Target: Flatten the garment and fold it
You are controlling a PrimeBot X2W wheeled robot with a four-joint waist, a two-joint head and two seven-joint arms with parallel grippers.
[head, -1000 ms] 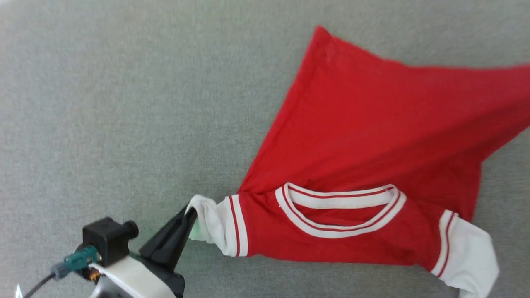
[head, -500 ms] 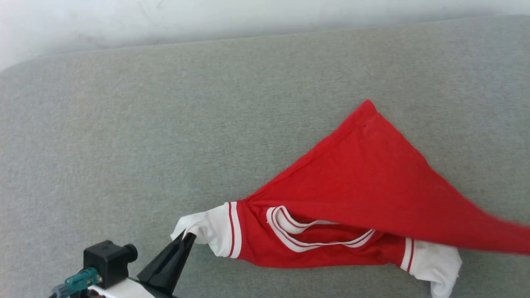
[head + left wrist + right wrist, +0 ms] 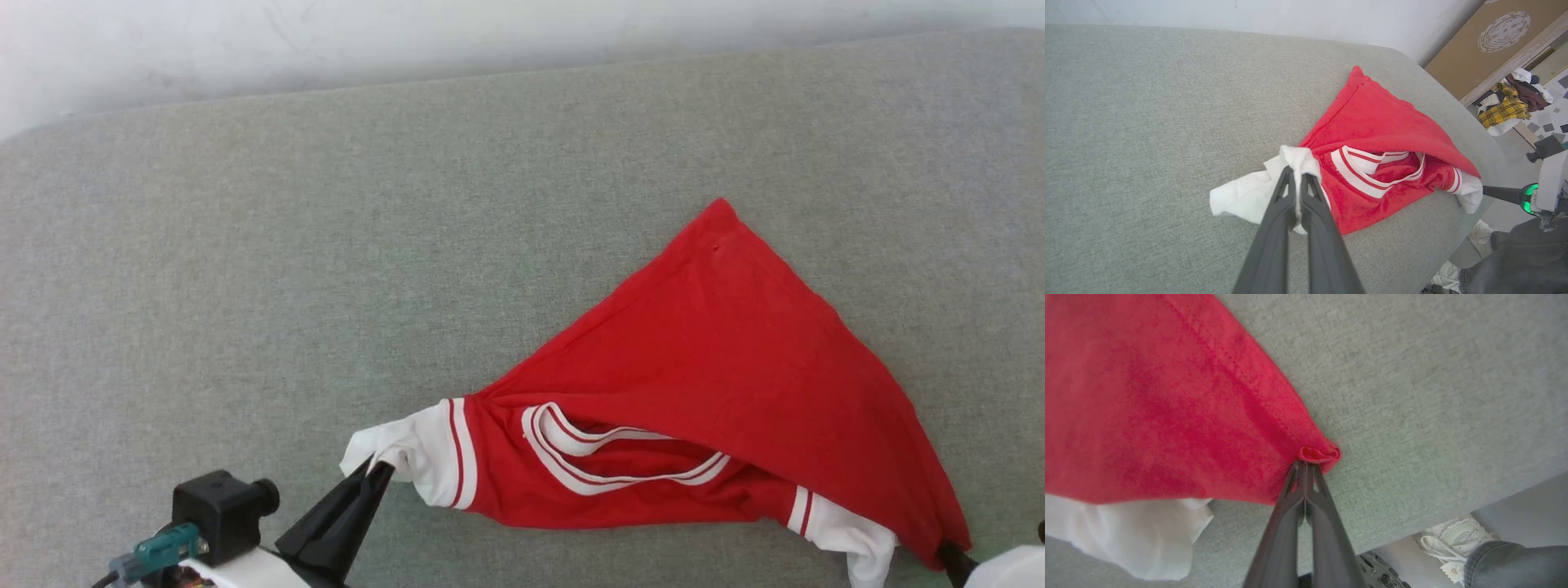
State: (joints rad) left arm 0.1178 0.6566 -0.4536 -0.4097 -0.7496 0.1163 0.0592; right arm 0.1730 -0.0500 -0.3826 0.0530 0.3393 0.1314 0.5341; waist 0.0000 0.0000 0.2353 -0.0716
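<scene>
The garment, a red jersey T-shirt with white sleeves and a striped collar, lies bunched in a triangle on the grey table. Its far corner points away from me. My left gripper is shut on the white sleeve at the near left; the left wrist view shows the fingertips pinching that sleeve. My right gripper is shut on a red hem corner at the near right, and the right wrist view shows this pinch on the rolled edge. The other white sleeve hangs below the red cloth.
A white wall runs behind the table's far edge. Beside the table's near right edge stands a person, with a white shoe and a jeans leg. A cardboard box and a heap of clothes lie beyond the table's corner.
The head camera tilted up, bringing the wall into view. The red hem corner, stretched off to the right before, has come in to the near right with my right gripper. The left gripper barely moved.
</scene>
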